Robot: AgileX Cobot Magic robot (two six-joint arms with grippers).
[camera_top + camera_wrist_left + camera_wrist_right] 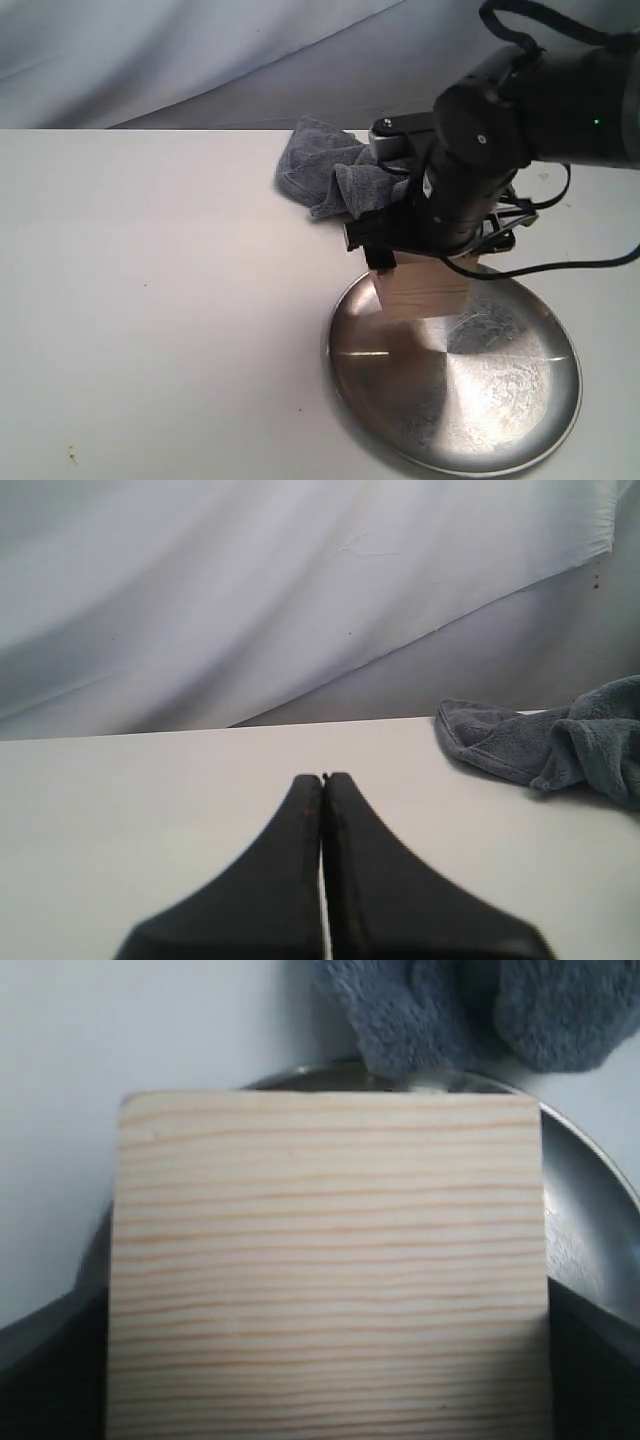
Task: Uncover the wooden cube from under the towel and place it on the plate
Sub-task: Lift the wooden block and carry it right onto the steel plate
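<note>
The pale wooden cube (422, 292) hangs at the far edge of the steel plate (470, 400), held between the fingers of my right gripper (425, 262). In the right wrist view the cube (330, 1270) fills most of the picture, with dark fingers (590, 1360) pressed on both its sides and the plate's rim (590, 1200) beneath it. The dark grey towel (335, 172) lies crumpled on the table just beyond the plate, off the cube. My left gripper (323, 780) is shut and empty, high over bare table, with the towel (560, 745) off to its side.
The white table (150, 300) runs wide to the left of the plate. A pale cloth backdrop (200, 50) hangs behind the table's far edge. Black cables (560, 262) trail from the right arm above the plate's right side.
</note>
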